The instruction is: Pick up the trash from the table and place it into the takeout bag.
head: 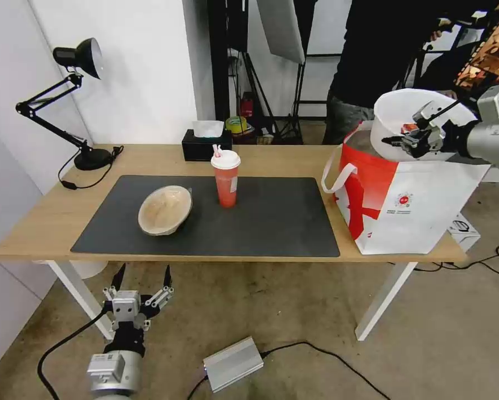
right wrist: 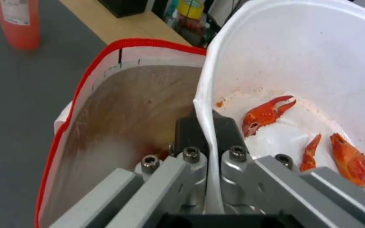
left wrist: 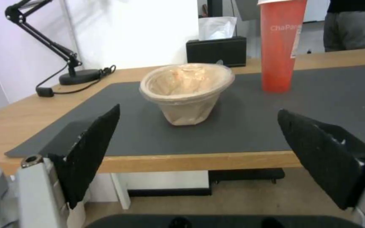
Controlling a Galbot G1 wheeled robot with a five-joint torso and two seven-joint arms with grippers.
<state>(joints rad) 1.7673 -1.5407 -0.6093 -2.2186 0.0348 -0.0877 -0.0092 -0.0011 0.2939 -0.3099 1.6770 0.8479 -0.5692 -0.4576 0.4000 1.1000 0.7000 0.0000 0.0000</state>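
Right pincer [right wrist: 208, 133], clamped on rim of white round plastic bowl [head: 413, 119] w/ red scraps, holds it above open white-and-red takeout bag [head: 410, 208] for the drop; left pincer [head: 143, 278], jaws apart, waits in front of table, just above tabletop [head: 44, 222] height.

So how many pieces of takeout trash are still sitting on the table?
2. The beige bowl and the red cup stand on the dark mat. The white bowl is off the table, pinched by the right gripper above the takeout bag.
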